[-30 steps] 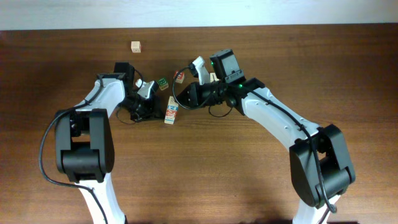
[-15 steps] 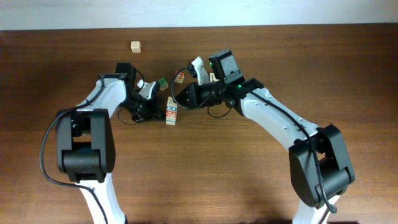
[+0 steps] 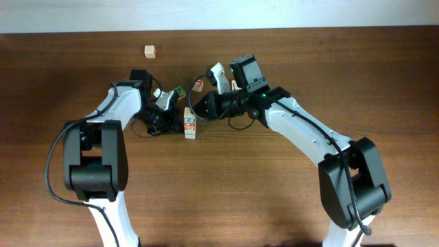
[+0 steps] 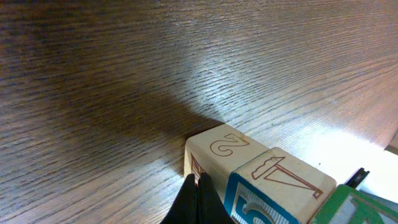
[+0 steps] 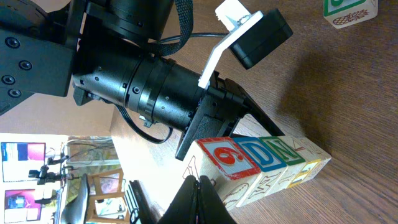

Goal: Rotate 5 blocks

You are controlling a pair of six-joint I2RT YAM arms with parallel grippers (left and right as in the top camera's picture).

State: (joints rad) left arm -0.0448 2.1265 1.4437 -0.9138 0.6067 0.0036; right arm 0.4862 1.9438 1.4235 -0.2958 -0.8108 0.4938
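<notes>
The left gripper (image 4: 198, 188), its fingers pressed together and empty, is pushing its tip against the side of the "2" block (image 4: 216, 151) at the bottom of the stack of alphabet blocks (image 3: 189, 123). The right gripper (image 5: 200, 186), also closed on nothing, is meeting the red "6" block (image 5: 229, 157) from the stack's other side. A green-lettered block (image 5: 348, 11) is lying beyond it. A lone block (image 3: 149, 51) is sitting well apart from both grippers.

The left tool (image 4: 196, 196) has pushed the stack of blocks (image 3: 190, 123) slightly right, straightening it.
</notes>
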